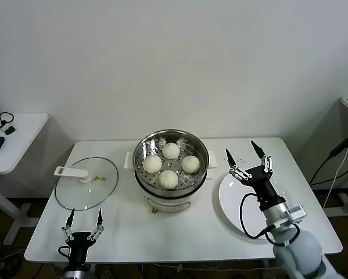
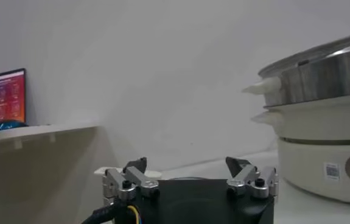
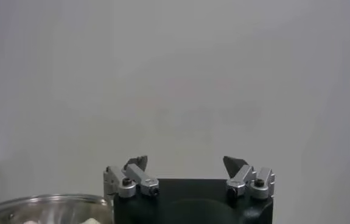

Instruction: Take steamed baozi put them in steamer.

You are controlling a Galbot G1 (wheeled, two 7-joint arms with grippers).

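The steel steamer (image 1: 144,152) stands at the table's middle with several cream-white baozi (image 1: 171,150) on its perforated tray. Its steel wall and white base show in the left wrist view (image 2: 321,85), and its rim in the right wrist view (image 3: 41,204). My right gripper (image 1: 244,153) is open and empty, raised above the white plate (image 1: 229,200) to the steamer's right. My left gripper (image 1: 84,218) is open and empty, low at the table's front left, below the glass lid (image 1: 75,189).
The glass lid with its white handle (image 1: 69,171) lies left of the steamer. A small side table (image 1: 22,128) with a mouse stands at far left. A cable hangs at the far right (image 1: 336,157).
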